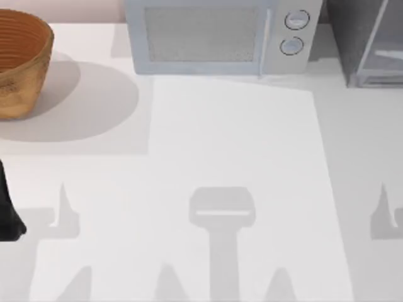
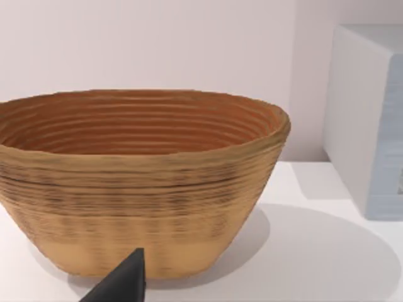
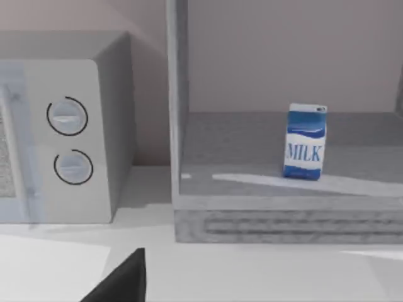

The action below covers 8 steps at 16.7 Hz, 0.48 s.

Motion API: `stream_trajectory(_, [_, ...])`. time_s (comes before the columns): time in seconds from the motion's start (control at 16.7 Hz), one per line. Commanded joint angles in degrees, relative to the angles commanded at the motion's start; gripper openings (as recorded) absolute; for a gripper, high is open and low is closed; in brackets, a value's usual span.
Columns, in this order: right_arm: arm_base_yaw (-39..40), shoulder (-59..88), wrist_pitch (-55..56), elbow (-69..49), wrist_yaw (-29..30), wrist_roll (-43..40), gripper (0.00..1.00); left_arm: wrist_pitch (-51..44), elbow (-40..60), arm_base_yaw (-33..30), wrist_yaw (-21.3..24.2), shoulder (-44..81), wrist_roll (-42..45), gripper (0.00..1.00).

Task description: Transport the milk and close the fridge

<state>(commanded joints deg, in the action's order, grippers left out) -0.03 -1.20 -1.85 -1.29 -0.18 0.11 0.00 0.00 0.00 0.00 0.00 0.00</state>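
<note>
Milk (image 3: 305,142) upright in open fridge (image 3: 283,214), beyond right hand (image 3: 119,280).

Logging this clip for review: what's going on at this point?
Nothing is being handled yet. The milk stands upright inside the open fridge, which sits at the table's far right beside the microwave. A woven basket sits at the far left. The left arm is at the table's left edge, with its camera facing the basket; the right arm's camera faces the fridge. The milk is untouched.
</note>
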Motion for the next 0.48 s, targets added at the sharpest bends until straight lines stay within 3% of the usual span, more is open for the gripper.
stream_trajectory(0.24, [0.2,-6.8,-11.0,-5.5,-0.2,0.1,1.0,0.0,0.0,0.0,0.0,0.0,0.0,1.0])
stream_trajectory(0.48, [0.2,-16.7,-29.4,-13.7,0.0,-0.1,1.0,0.0,0.0,0.0,0.0,0.0,0.0,1.0])
